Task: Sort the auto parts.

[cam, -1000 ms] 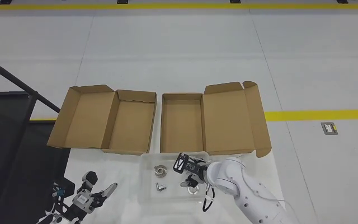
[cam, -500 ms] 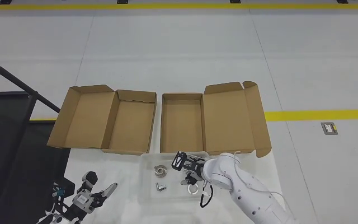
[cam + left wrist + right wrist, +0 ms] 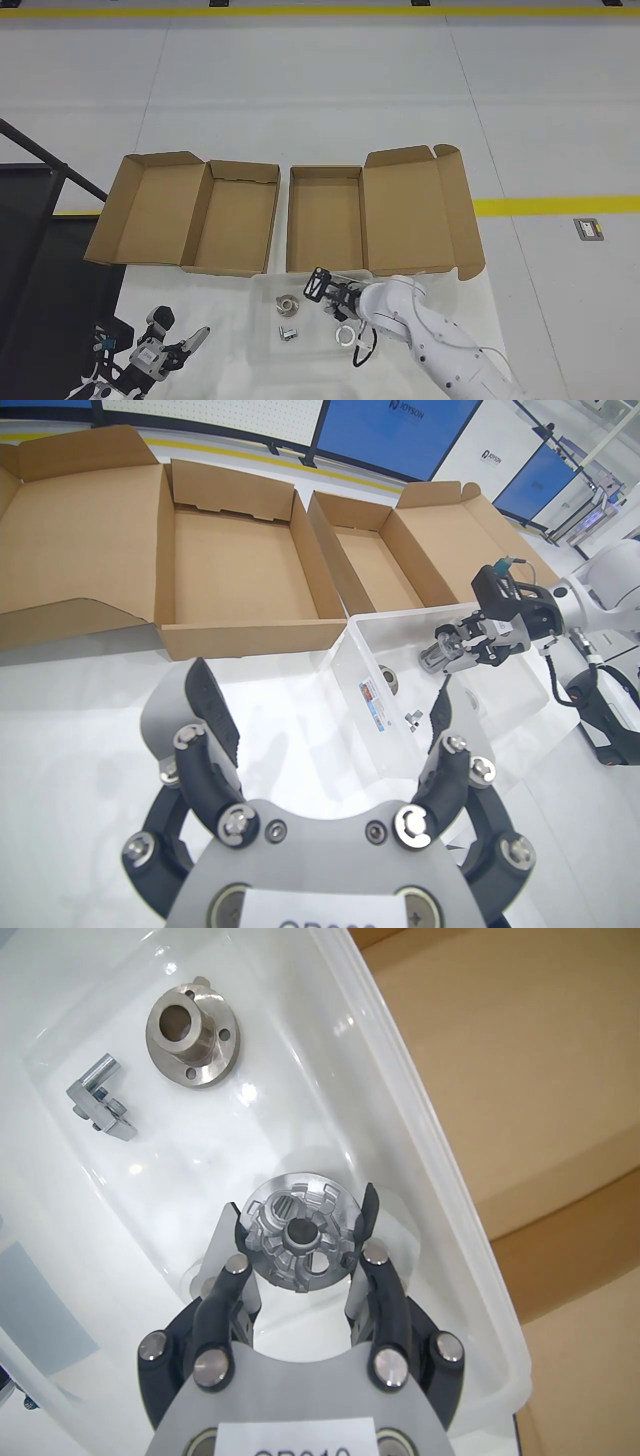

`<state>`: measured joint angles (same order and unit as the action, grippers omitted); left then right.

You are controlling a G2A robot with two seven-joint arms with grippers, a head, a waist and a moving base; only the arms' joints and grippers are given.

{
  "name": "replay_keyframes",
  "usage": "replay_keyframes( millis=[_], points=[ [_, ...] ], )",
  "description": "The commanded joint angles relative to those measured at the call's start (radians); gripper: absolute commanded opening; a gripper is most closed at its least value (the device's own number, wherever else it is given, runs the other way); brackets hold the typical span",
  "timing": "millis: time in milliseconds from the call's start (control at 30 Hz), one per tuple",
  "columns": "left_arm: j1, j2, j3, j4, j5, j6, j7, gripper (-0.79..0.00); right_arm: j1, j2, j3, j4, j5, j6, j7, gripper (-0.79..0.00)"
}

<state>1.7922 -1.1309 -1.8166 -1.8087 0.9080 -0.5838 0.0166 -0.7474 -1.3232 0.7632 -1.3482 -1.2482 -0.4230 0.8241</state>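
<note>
One flanged hub, one bracket, in clear bin, cardboard box beside

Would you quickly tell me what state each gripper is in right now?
Left gripper: open, holding nothing.
Right gripper: closed on a round toothed metal part, over the clear bin.

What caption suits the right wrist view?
Right tool grips a toothed metal disc over a clear bin holding a metal hub and small bracket.

Glossy plastic bin holds a brushed-metal flange.
</note>
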Motion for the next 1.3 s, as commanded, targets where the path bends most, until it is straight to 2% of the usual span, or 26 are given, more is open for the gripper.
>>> replay_keyframes(
  millis=[0, 167, 333, 1267],
  points=[
    [0.000, 0.000, 0.000, 0.000, 0.000, 0.000, 0.000, 0.000, -0.010, 0.004, 0.009, -0.029, -0.002, -0.017, -0.015, -0.785],
    [0.000, 0.000, 0.000, 0.000, 0.000, 0.000, 0.000, 0.000, -0.054, 0.021, 0.048, -0.184, -0.041, -0.067, -0.092, -0.785],
    [0.000, 0.000, 0.000, 0.000, 0.000, 0.000, 0.000, 0.000, -0.088, 0.033, 0.077, -0.319, -0.147, -0.033, -0.156, -0.785],
    [0.000, 0.000, 0.000, 0.000, 0.000, 0.000, 0.000, 0.000, -0.088, 0.033, 0.077, -0.319, -0.147, -0.033, -0.156, -0.785]
  ],
)
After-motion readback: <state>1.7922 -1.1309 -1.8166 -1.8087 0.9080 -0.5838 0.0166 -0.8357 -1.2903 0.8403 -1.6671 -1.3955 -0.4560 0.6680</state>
